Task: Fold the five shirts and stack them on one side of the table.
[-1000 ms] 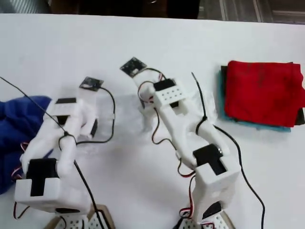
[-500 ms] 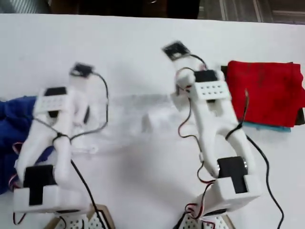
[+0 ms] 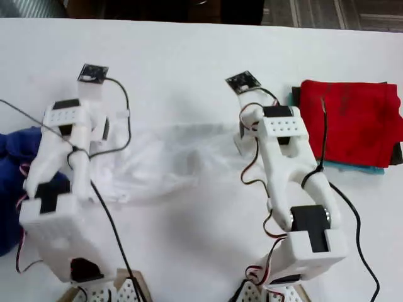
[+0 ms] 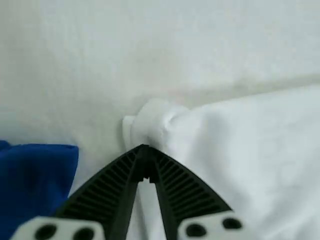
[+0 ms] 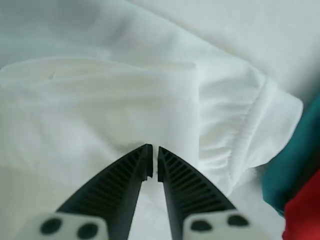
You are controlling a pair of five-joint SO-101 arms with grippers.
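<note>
A white shirt (image 3: 170, 157) lies spread out and wrinkled on the white worktop (image 3: 189, 56), between the two arms. The left hand (image 4: 145, 155) is closed on a bunched bit of this shirt at its edge, with cloth pinched between the black ribbed jaws. The right hand (image 5: 152, 162) is at the opposite end of the shirt, its jaws drawn together to a thin slit over a fold of the white fabric beside a sleeve. A blue shirt (image 3: 12, 163) sits crumpled at the worktop's left edge, just beside the left arm and near the corner that arm holds. On the right side of the worktop is a stack of folded shirts. A red shirt (image 3: 346, 123) lies on top, a teal shirt (image 3: 340, 165) shows along the lower and left edges beneath it, and a dark piece (image 3: 395, 154) shows at the stack's far right edge. In the right wrist view, the white shirt's sleeve reaches close to the teal edge of the stack.
</note>
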